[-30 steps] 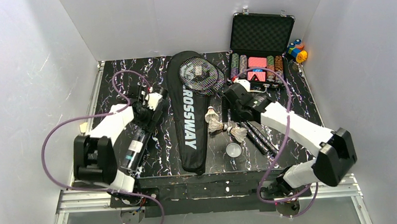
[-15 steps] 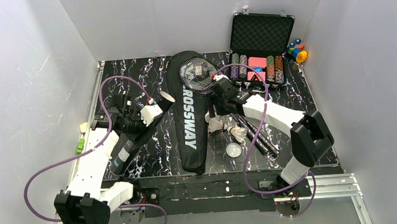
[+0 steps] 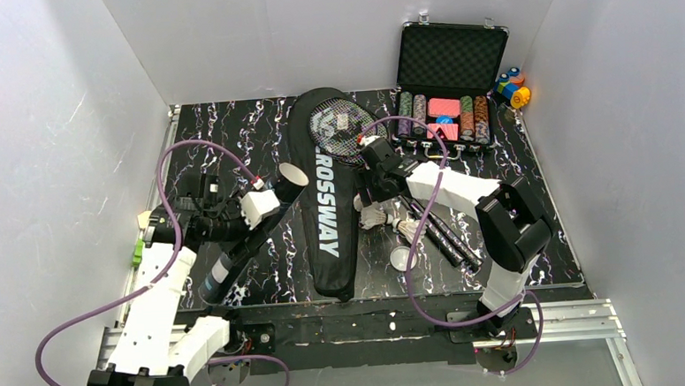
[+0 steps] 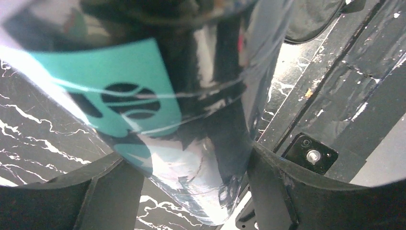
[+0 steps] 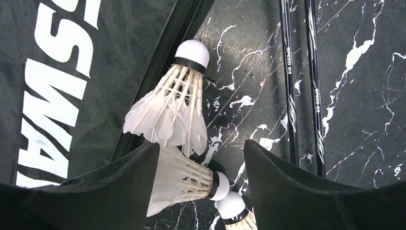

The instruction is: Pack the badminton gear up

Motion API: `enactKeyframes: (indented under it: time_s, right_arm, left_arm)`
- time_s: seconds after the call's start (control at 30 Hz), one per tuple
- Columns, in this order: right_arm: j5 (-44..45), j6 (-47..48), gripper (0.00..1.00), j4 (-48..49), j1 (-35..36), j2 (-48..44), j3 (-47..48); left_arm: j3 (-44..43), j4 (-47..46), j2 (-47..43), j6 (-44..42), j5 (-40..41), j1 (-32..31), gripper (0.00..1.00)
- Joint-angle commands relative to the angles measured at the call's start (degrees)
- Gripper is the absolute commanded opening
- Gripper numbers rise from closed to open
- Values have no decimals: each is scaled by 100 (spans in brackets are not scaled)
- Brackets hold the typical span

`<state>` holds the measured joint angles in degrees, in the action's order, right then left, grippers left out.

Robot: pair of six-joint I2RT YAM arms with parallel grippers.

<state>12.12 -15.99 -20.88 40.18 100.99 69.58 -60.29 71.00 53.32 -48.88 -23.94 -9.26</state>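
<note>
Marbled table, tube between left jaws, shuttlecocks under right jaws

Black table veined white like marble, black bag lettered white, white shuttlecocks (black band under each cork), glossy dark tube with teal label, blue and orange blocks

Three white feather shuttlecocks lie against a black white-lettered fabric bag, beside two thin black racquet shafts.
</note>
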Motion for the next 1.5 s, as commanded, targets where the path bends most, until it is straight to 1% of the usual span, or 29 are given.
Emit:
enactKeyframes:
  time_s: [0.0, 0.2, 0.33, 0.47, 0.63, 0.7, 0.73, 0.8, 0.83, 0.87, 0.97, 1.07, 1.17, 1.23, 1.3, 1.37, 1.4, 1.47]
  right_arm:
    - [142, 154, 73, 353, -28, -67, -4]
    - [177, 180, 67, 586, -37, 156, 82]
    - [132, 178, 58, 676, -37, 385, 226]
    - [76, 128, 51, 860, -37, 375, 240]
    - [23, 101, 36, 966, -28, 151, 219]
    - [8, 87, 26, 976, -28, -24, 177]
    - [0, 81, 24, 976, -19, -120, 144]
    - [-3, 78, 13, 892, -19, -322, 114]
    - [-5, 64, 4, 823, -19, -425, 97]
    - [-12, 55, 1, 755, -12, -539, 71]
    - [-18, -83, 1, 385, -10, -988, 40]
    - [-215, -355, 1, -69, -11, -1584, -6]
    - [-946, -585, 1, -521, -10, -2330, -87]
    - [-1687, -706, 1, -807, -11, -2854, -186]
    - [-2556, -913, 1, -925, -15, -3469, -376]
    - [-3613, -1080, 1, -1079, -10, -3998, -603]
    - [-4367, -1337, 1, -1037, -6, -4513, -960]
    - [-5260, -1903, 1, -418, -11, -5280, -1585]
  left_arm:
    - [-365, 44, 31, 8, -351, -24, 30]
    - [-444, 86, -5, 142, -391, -24, 30]
    - [-390, 65, -161, 180, -408, -17, 31]
    - [-336, 76, -308, 186, -406, -23, 31]
    - [-247, 11, -453, 213, -365, -24, 31]
    - [-181, -6, -512, 221, -395, -23, 32]
    - [-138, -9, -531, 204, -423, -24, 32]
    - [-38, -7, -559, 139, -475, -17, 34]
    - [27, 6, -563, 80, -505, -23, 35]
    - [99, 2, -556, -2, -532, -17, 36]
    - [374, -14, -535, -355, -612, -44, 39]
    - [626, -136, -446, -666, -559, -163, 39]
    - [854, -271, -348, -1045, -416, -335, 36]
    - [983, -420, -362, -1375, -369, -407, 36]
    - [1124, -644, -486, -1589, -339, -491, 33]
    - [1271, -897, -685, -1861, -347, -581, 31]
    - [1309, -1039, -806, -1945, -448, -607, 28]
    - [1358, -1043, -1099, -2136, -796, -614, 22]
